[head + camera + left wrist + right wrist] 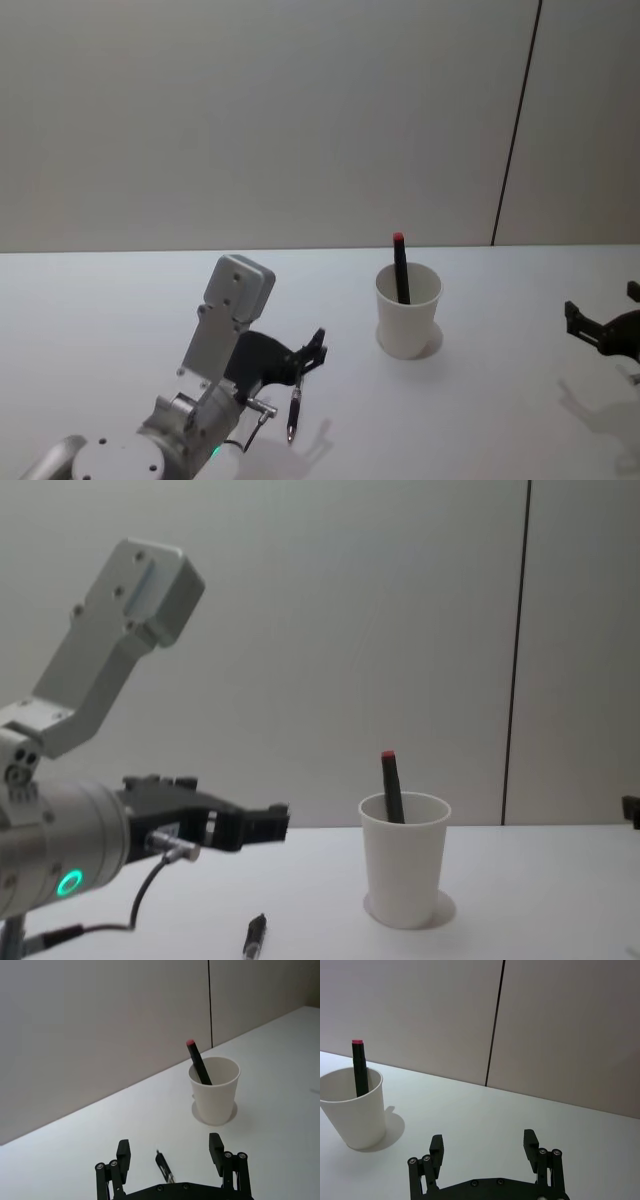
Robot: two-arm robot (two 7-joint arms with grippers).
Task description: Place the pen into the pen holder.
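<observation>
**Pen on table, not yet grasped**

We see the pen (295, 410) lying flat on the table (110, 310), on the robot's side of it. It is left of the pen holder (408, 312) and well apart from it. The left pincer (311, 353) hovers just above the pen, spread wide and holding nothing. In the left wrist view the pen lies between its two fingers (123, 1153). The right pincer (483, 1142) is also spread and empty, parked off to the right of the holder. A red-tipped pen (401, 268) stands in the holder, leaning on the rim.

Handling, our read: the pen is light, stiff, thin and smooth, so it can roll or twist out of a loose pinch. We'd take it across the barrel near mid-length so it doesn't pivot. The holder is a light paper cup and easy to tip. We'd come in from above and avoid the pen inside.
</observation>
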